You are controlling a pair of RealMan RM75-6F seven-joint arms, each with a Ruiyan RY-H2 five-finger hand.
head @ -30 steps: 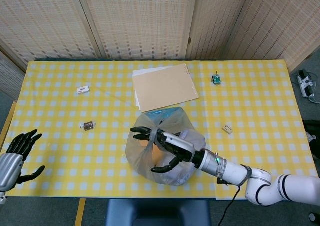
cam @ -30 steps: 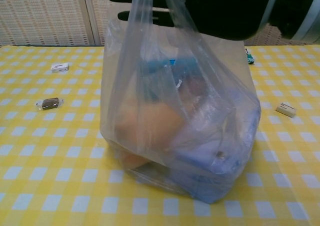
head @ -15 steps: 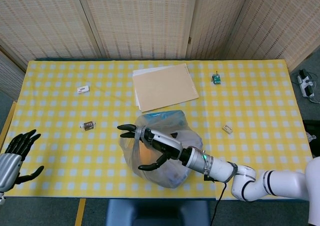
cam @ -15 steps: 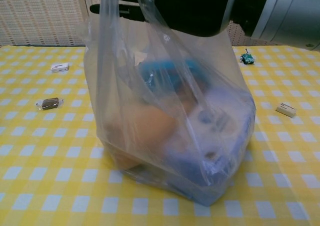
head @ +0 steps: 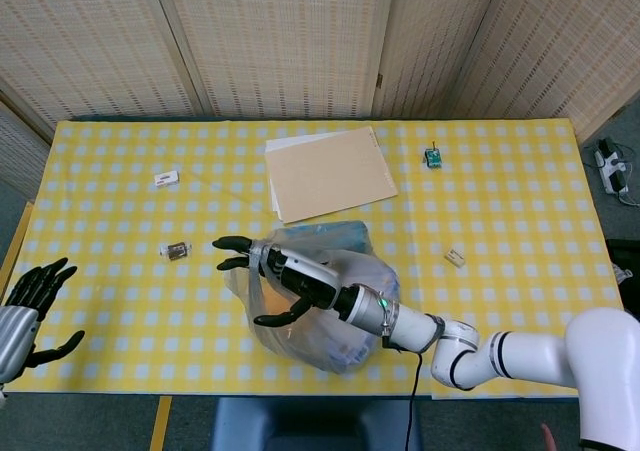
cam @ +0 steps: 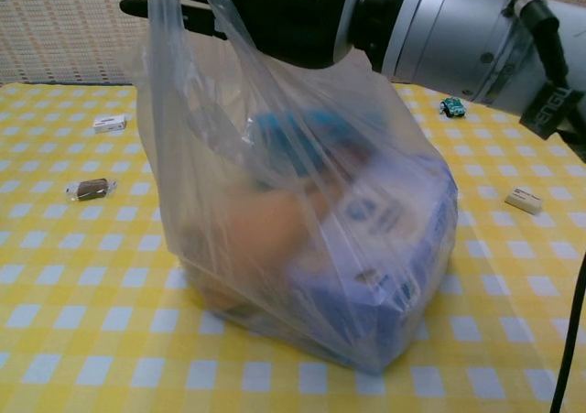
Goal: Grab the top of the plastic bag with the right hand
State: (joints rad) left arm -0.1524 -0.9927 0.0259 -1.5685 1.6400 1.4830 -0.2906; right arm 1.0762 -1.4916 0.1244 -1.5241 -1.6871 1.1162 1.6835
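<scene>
A clear plastic bag (head: 325, 316) (cam: 311, 239) stands near the table's front edge, holding an orange item, a blue item and a white-blue pack. My right hand (head: 272, 276) (cam: 275, 10) is at the bag's top left. Its fingers are stretched out and spread, and its thumb is apart below them. The bag's handles are draped over the fingers, and the film is pulled taut to the left. My left hand (head: 25, 306) hovers at the table's front left corner with its fingers apart and nothing in it; the chest view does not show it.
A tan folder (head: 330, 173) on white paper lies behind the bag. A white box (head: 167, 178) (cam: 109, 123) and a wrapped candy (head: 177, 250) (cam: 91, 189) lie to the left. A green toy (head: 433, 156) (cam: 450, 106) and a beige block (head: 455, 257) (cam: 524, 199) lie to the right.
My right hand has slid left across the bag's top, dragging the handles and tilting the bag leftward. The left hand has stayed in place.
</scene>
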